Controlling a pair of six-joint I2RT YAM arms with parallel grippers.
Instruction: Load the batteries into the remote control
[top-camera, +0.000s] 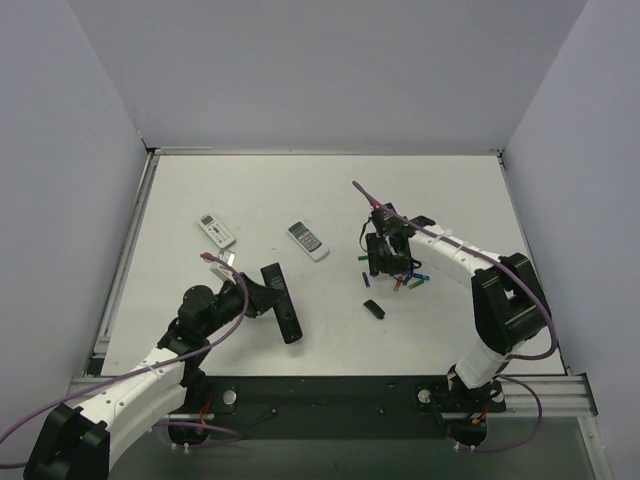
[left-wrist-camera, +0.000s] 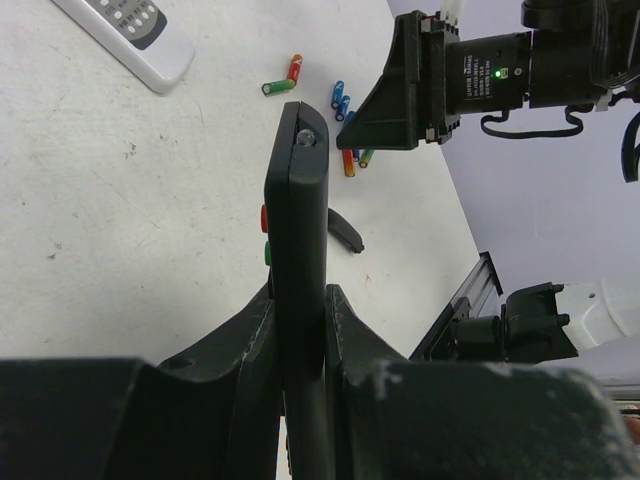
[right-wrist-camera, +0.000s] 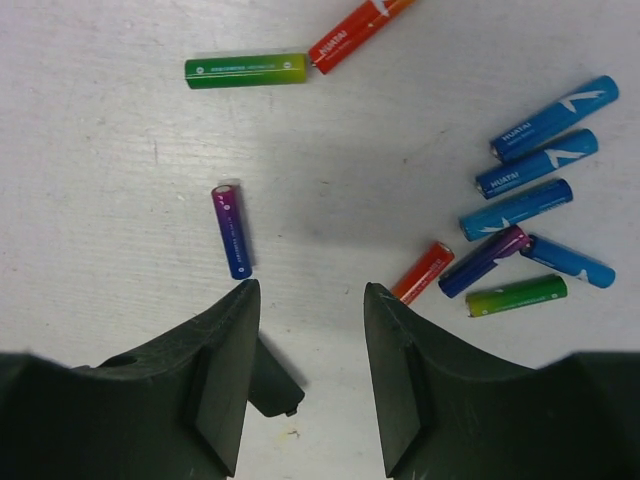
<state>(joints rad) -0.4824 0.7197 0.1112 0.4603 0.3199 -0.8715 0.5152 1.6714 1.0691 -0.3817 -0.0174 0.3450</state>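
Observation:
My left gripper (top-camera: 257, 297) is shut on the long black remote control (top-camera: 281, 302) and holds it flat above the table; in the left wrist view the remote (left-wrist-camera: 298, 230) stands narrow between my fingers (left-wrist-camera: 345, 330), with red and green side buttons showing. My right gripper (top-camera: 383, 268) is open and empty, hovering over the scattered batteries (top-camera: 408, 281). In the right wrist view my jaws (right-wrist-camera: 310, 300) stand wide apart above bare table, with a purple-blue battery (right-wrist-camera: 231, 230) just beyond the left tip and a red battery (right-wrist-camera: 423, 272) beside the right tip.
Several blue batteries (right-wrist-camera: 545, 150), a green one (right-wrist-camera: 245, 70) and a red one (right-wrist-camera: 350, 35) lie further out. A small black battery cover (top-camera: 374, 309) lies on the table; it also shows in the right wrist view (right-wrist-camera: 272, 385). Two white remotes (top-camera: 216, 231) (top-camera: 307, 240) lie behind.

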